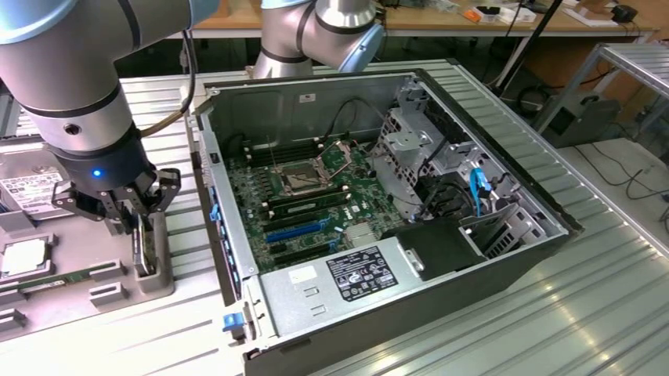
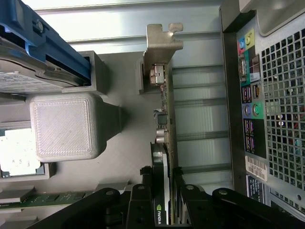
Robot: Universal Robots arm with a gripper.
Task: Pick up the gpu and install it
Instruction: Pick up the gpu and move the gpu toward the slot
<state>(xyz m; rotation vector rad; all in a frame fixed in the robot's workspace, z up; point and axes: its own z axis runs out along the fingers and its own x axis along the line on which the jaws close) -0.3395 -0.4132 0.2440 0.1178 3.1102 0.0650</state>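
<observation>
The step in hand is the pick-up: the claw (image 1: 138, 223) has one finger (image 2: 145, 183) on each face of the graphics card (image 1: 143, 252) and looks clenched on it. The card stands on edge in a slot of the grey tray (image 1: 115, 301) at the lower left of the exterior view, not yet lifted. Judging by how snugly it sits, freeing it calls for a straight pull along the slot, with no twist.

The tray also holds a hard drive (image 1: 23, 188), a processor chip (image 1: 21, 258) and a memory stick (image 1: 52, 279), each in its own pocket. The open computer case (image 1: 303, 98), mid-frame, holds the green board, a memory stick already seated (image 1: 309, 205), a bare blue card slot (image 1: 296, 231) and the power supply (image 1: 361, 270)
</observation>
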